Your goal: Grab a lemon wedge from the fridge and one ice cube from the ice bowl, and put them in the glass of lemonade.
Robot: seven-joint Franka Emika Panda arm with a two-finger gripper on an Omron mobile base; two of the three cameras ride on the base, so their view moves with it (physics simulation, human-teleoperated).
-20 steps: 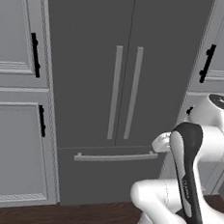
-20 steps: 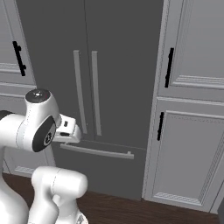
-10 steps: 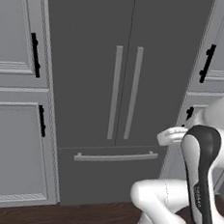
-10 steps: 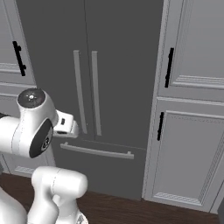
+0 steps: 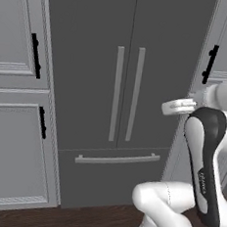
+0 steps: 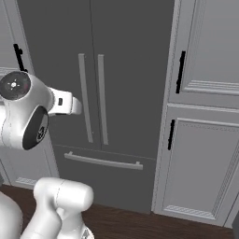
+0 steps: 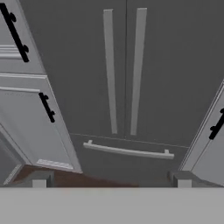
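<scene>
The gripper stands fully open with nothing between its two finger tips, which rise far apart at the bottom of the hand view. It hangs in free air, apart from the fridge and facing it.

The fridge is tall, dark grey and flat-fronted, both doors shut. Two long grey bar handles run upright side by side along the seam between the doors. Below them a wide drawer carries a horizontal bar handle.

Seen from the hand, the fridge lies straight ahead, the door seam near the middle and the drawer handle just above the tips.

Pale grey panelled cabinets with short black handles flank the fridge on both sides. A dark wood floor runs along its foot.
</scene>
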